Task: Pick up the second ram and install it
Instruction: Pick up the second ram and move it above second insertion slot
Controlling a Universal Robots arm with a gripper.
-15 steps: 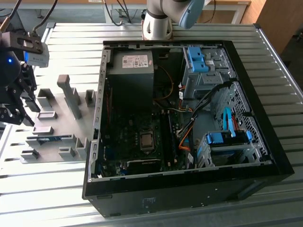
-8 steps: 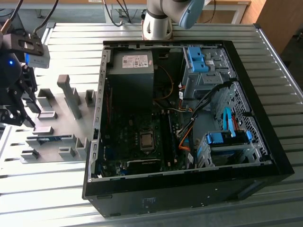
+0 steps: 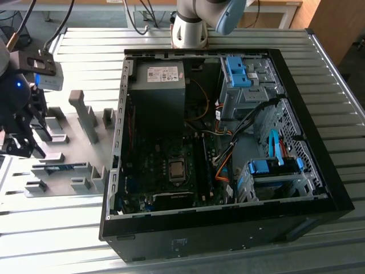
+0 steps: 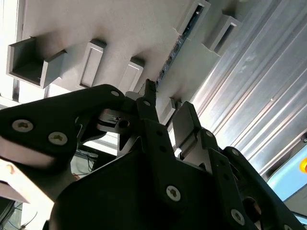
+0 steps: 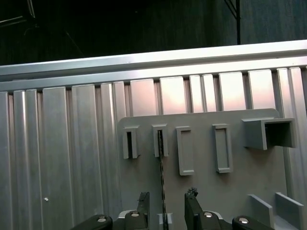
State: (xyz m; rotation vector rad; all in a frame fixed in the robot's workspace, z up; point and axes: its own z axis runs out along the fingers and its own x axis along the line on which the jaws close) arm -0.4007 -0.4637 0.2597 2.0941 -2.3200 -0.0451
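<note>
Fingers of your gripper are standing apart, straddling the second ram with a gap on each side. The stick is sitting on edge in the grey fixture plate, beside the open computer case.

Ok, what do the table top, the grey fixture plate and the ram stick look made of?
Table top: bare metal, likely aluminium, by the ribbed slats' bright sheen.
Fixture plate: matte grey, probably plastic; dull, no glare.
Second ram: thin blue-green strip in the exterior view, probably circuit board; edge-on in the first wrist view.
</note>
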